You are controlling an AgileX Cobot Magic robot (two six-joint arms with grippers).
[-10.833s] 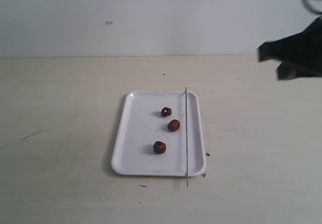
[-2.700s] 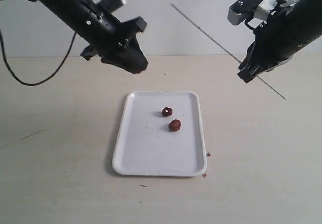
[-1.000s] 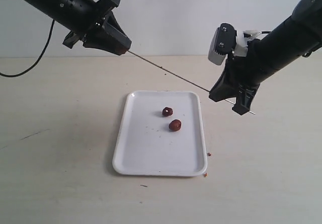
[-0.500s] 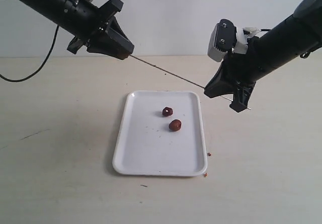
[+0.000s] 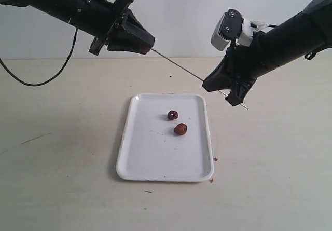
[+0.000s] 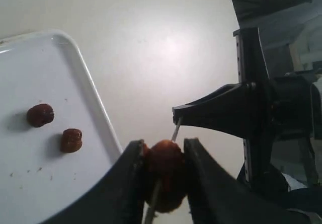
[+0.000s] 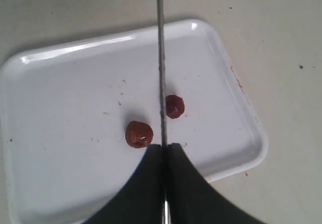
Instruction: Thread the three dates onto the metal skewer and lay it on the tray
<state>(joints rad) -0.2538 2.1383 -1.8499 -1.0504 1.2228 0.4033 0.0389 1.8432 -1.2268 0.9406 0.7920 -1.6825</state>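
Observation:
My left gripper (image 5: 147, 45) hangs above the table's far side, shut on one date (image 6: 165, 171), and the thin metal skewer (image 5: 179, 66) runs through that date. The skewer slants down to my right gripper (image 5: 224, 90), which is shut on it; a short end (image 5: 241, 105) pokes out beyond the fingers. In the right wrist view the skewer (image 7: 160, 58) rises straight from the closed fingers. Two dates (image 5: 171, 115) (image 5: 180, 129) lie on the white tray (image 5: 150, 158) below, seen as the dates (image 7: 174, 106) (image 7: 139, 134) from the right wrist.
Both arms hang above the far side of the pale wooden table. Tiny brown crumbs (image 5: 213, 159) lie just off the tray's near right corner. A black cable (image 5: 31, 80) droops from the left arm at the far left.
The two grippers have closed in on each other along the skewer: the left one slid right, the right one shifted left and up. The bare rod between them is much shorter.

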